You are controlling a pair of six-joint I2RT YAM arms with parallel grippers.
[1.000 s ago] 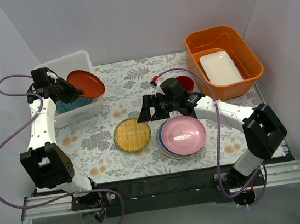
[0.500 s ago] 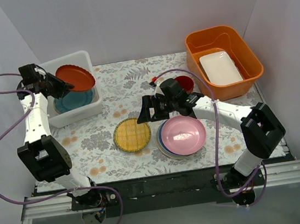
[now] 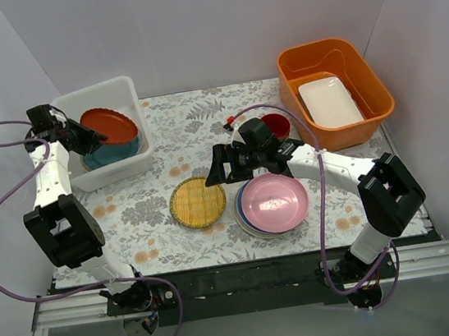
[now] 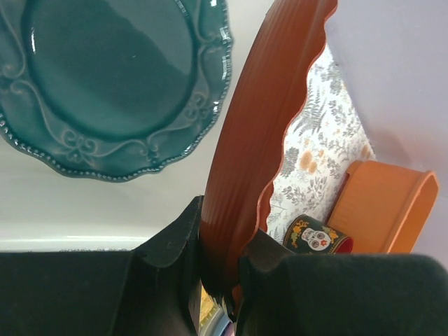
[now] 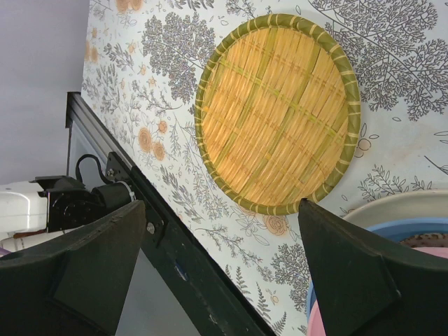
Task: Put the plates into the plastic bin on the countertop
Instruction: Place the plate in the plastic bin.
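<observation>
My left gripper [image 3: 80, 137] is shut on the rim of a red plate [image 3: 109, 125], held tilted inside the white plastic bin [image 3: 115, 89] above a teal plate [image 3: 116, 151]. In the left wrist view the red plate [image 4: 259, 126] stands on edge between my fingers, with the teal plate [image 4: 112, 77] flat on the bin floor. My right gripper [image 3: 222, 165] is open above the countertop [image 3: 193, 118], over the straw-yellow woven plate [image 3: 197, 201], which also shows in the right wrist view [image 5: 276, 115]. A stack of plates topped by a pink plate [image 3: 273, 202] lies beside it.
An orange tub [image 3: 373, 86] at the back right holds a white rectangular dish [image 3: 329, 102]. A dark red mug [image 3: 276, 124] stands behind my right arm; it also shows in the left wrist view [image 4: 315, 235]. The table's black front edge [image 5: 175, 266] runs close to the woven plate.
My left gripper has carried the red plate leftward and lowered it into the bin over the teal plate. The right arm has barely moved.
</observation>
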